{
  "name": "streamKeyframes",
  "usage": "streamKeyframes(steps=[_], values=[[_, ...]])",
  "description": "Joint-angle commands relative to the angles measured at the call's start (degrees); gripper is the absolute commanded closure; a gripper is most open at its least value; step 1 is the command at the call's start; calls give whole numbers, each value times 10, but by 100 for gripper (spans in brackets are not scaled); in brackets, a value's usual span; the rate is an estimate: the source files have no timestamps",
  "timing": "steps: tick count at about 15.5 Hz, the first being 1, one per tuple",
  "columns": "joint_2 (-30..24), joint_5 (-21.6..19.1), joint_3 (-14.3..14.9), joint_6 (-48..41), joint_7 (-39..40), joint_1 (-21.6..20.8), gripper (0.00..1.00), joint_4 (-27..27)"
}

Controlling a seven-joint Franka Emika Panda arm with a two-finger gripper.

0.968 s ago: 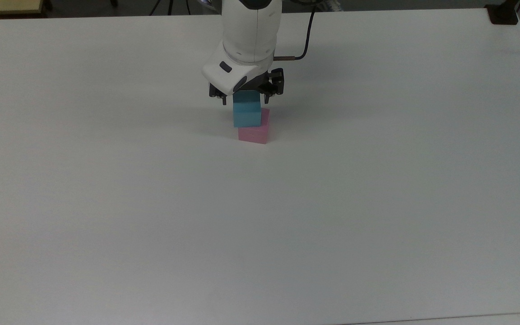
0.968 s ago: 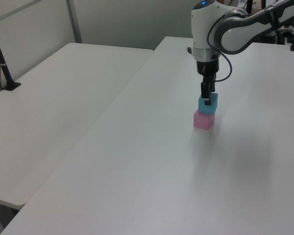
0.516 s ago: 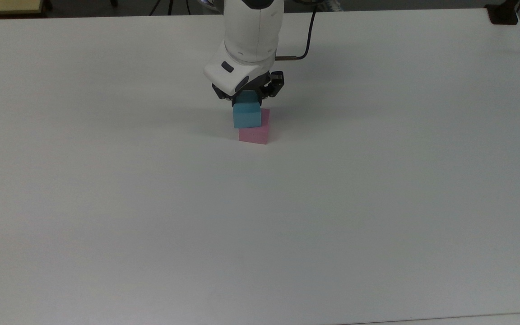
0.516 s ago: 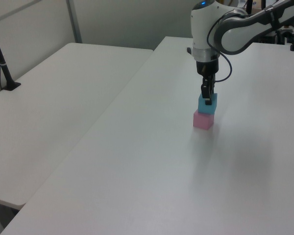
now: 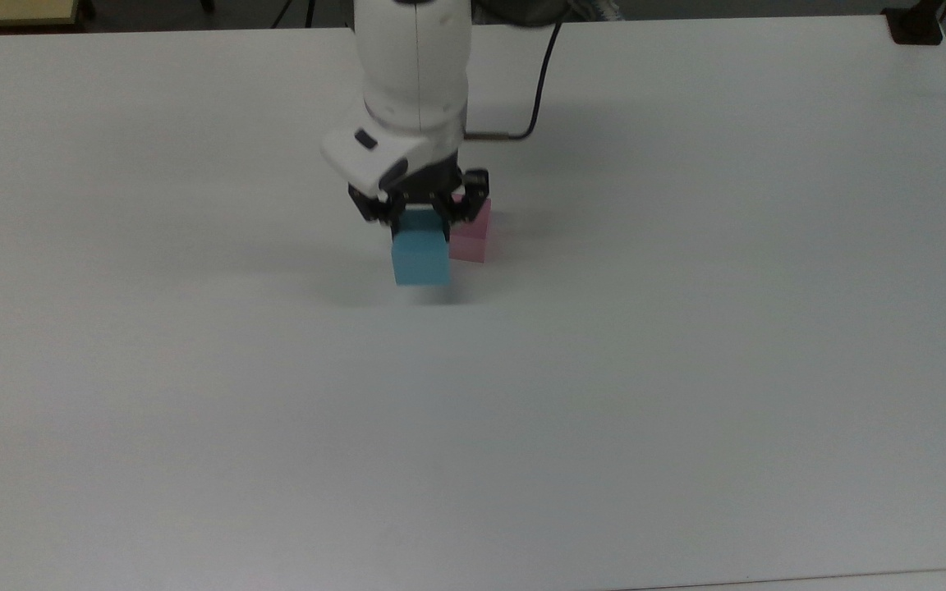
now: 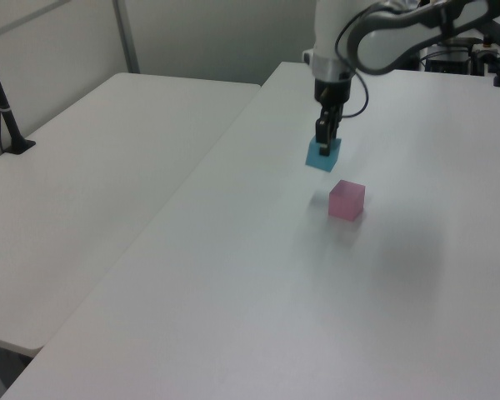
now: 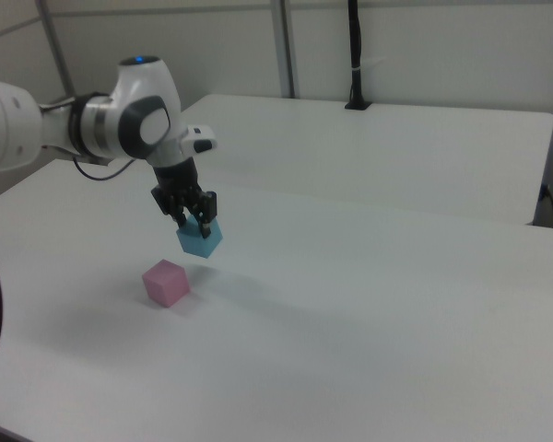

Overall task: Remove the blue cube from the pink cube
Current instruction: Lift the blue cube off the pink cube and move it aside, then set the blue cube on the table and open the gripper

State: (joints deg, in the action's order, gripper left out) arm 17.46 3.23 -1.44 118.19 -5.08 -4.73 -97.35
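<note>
The blue cube [image 5: 420, 256] [image 6: 322, 156] [image 7: 200, 239] hangs in the air above the white table [image 5: 686, 328], clamped between the fingers of my gripper [image 5: 418, 215] [image 6: 324, 143] [image 7: 194, 221], which is shut on its top. The pink cube [image 5: 473, 234] [image 6: 347, 201] [image 7: 166, 282] rests alone on the table with its top bare. In the top view the blue cube is just left of the pink cube and partly in front of it. The right view shows a gap of air under the blue cube, with its shadow on the table.
A second white table [image 6: 92, 192] [image 7: 396, 147] stands alongside. A black post [image 6: 4, 100] [image 7: 355, 55] is clamped at its far edge. A black clamp [image 5: 916, 25] sits at the top view's upper right table corner.
My gripper has lifted the blue cube off the pink cube and carried it toward the top view's left and nearer the camera. The pink cube has stayed in place.
</note>
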Motion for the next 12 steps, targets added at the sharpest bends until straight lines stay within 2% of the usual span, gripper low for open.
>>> streamKeyframes(steps=[1,4,6,7,8,12], values=[[105,2,0,77,-54,-7,53,69],[125,3,0,119,-79,-6,45,87],[130,4,1,131,-81,-6,34,94],[130,5,1,132,-81,-6,13,94],[126,4,1,131,-81,-7,0,94],[85,3,1,109,-81,-7,0,88]])
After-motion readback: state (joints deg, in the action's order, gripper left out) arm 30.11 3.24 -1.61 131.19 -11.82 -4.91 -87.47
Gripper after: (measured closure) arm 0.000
